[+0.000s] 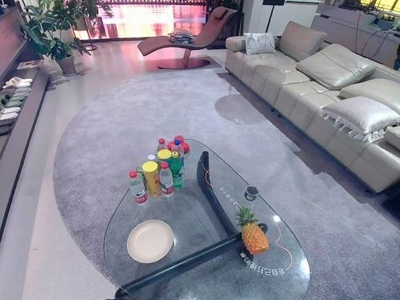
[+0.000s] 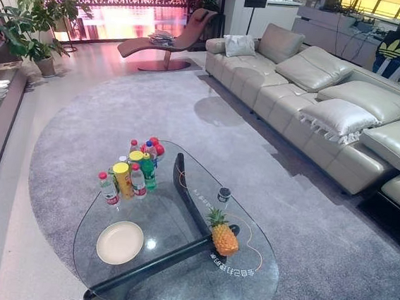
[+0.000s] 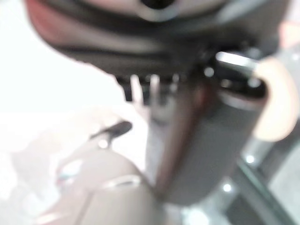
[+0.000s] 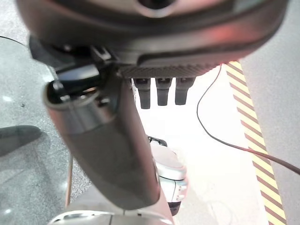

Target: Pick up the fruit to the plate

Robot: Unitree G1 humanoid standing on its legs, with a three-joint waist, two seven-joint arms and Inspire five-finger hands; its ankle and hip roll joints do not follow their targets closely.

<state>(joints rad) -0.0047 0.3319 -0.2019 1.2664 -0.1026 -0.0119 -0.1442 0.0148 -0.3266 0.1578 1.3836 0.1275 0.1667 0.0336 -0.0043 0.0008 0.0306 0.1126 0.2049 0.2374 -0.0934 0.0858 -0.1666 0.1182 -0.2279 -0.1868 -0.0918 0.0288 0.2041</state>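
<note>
A living room here, round grey rug point(image 1: 102, 140) spread over a pale floor, long beige leather sofa point(image 1: 347, 93) running along the right, a brown lounge chair point(image 1: 189, 42) up by the bright windows and a leafy green potted plant point(image 1: 52, 26) at far left. In the middle sits the surface, a rounded glass-topped coffee table point(image 1: 272, 288) on a dark crossed frame. On its right half stands the fruit, a small yellow pineapple with a green crown point(image 1: 253, 233), upright, well apart from the round cream plate point(image 1: 150, 241) lying empty on the left half. Behind the plate, a cluster of plastic drink bottles with red caps and a yellow can point(image 1: 159, 167) crowds the far left edge, and a small dark-lidded jar point(image 1: 251, 192) stands alone near the back right edge. The right robot hand point(image 4: 157, 91) hangs over the floor beside the glass, fingers straight and holding nothing; the left robot hand point(image 3: 201, 136) is a blur, so its fingers cannot be told
</note>
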